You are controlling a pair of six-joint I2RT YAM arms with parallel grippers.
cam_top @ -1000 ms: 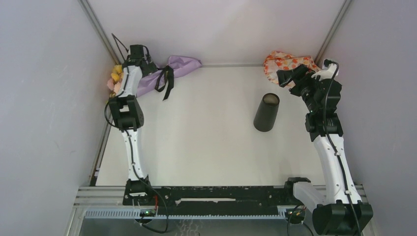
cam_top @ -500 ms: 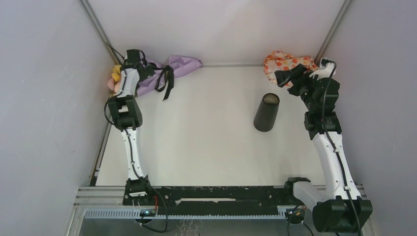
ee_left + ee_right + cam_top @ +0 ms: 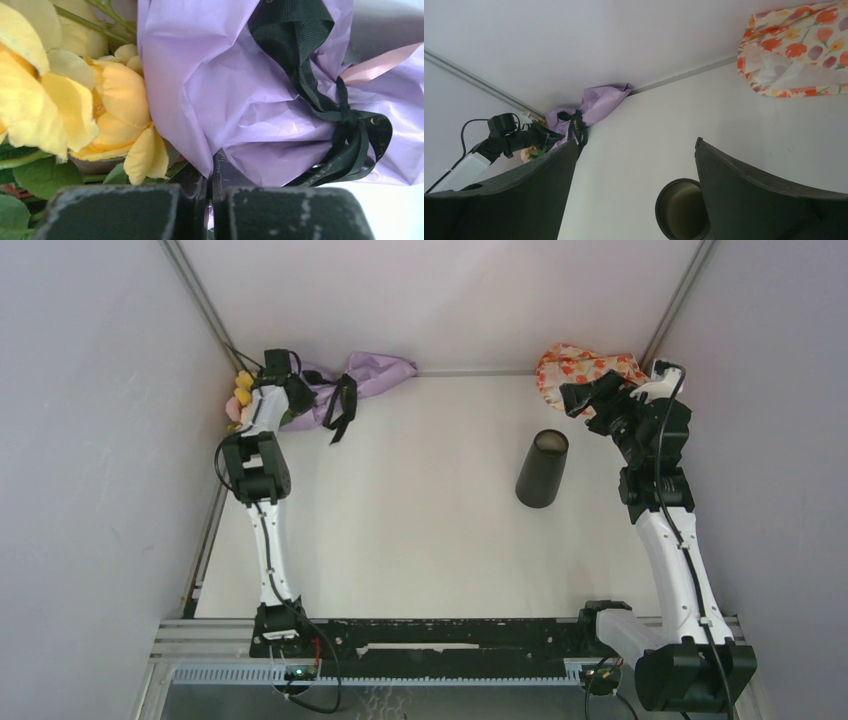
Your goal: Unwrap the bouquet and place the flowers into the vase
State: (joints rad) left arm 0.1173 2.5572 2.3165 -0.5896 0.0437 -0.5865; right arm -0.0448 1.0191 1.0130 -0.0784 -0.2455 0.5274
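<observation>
The bouquet (image 3: 372,371) lies in the far left corner, its lilac wrapping paper (image 3: 240,90) tied with a black ribbon (image 3: 350,131). Yellow flowers (image 3: 75,100) stick out at its left end, also seen from above (image 3: 241,393). My left gripper (image 3: 292,392) is shut on a fold of the lilac paper (image 3: 210,172). The black vase (image 3: 542,468) stands upright right of centre. My right gripper (image 3: 577,398) hovers open beyond the vase, empty; the vase's mouth (image 3: 680,207) shows beside its right finger (image 3: 764,195).
An orange-and-white floral cloth bundle (image 3: 582,364) sits in the far right corner, just behind my right gripper, and shows at the wrist view's top right (image 3: 796,50). Grey walls close in on three sides. The white tabletop (image 3: 420,530) is bare between the arms.
My left gripper has closed on the bouquet's lilac paper, and the wrapping's tail has shifted slightly. The right arm has barely moved.
</observation>
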